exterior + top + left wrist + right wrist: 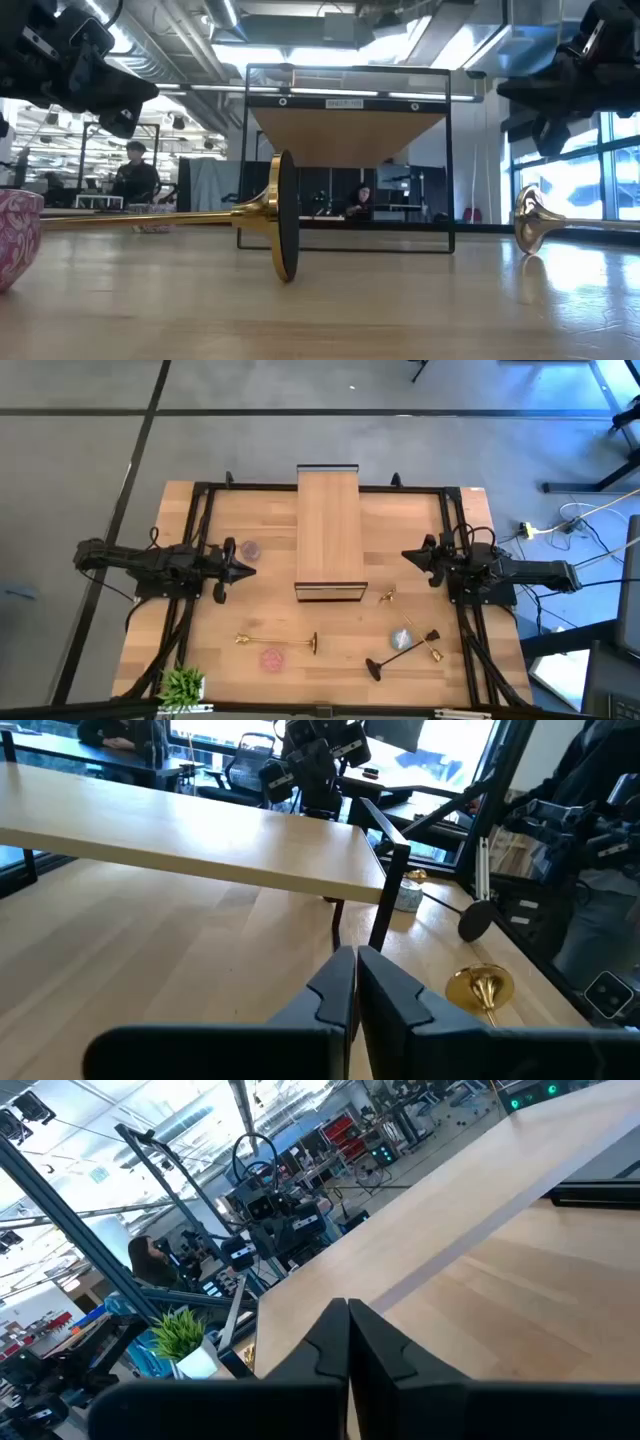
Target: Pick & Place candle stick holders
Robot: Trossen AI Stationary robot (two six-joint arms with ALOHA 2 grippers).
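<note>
**Right gripper closed above the table**

The right gripper (347,1342) is hovering with its dark fingers (325,1345) pressing together, holding nothing. The wooden plank (480,1190) is stretching across ahead of it over the table (520,1310). Farther off, the left arm (270,1210) is waiting, a green potted plant (180,1335) is standing nearby, and a person (150,1260) is sitting beyond.

Overhead light fell evenly on my bench (250,660), leaving only faint shadows. At bench height, bright windows at 3 o'clock washed out that edge, and ceiling strips glared at 12 o'clock. The pink cup (18,238) at 9 o'clock was soft, out of focus.
</note>
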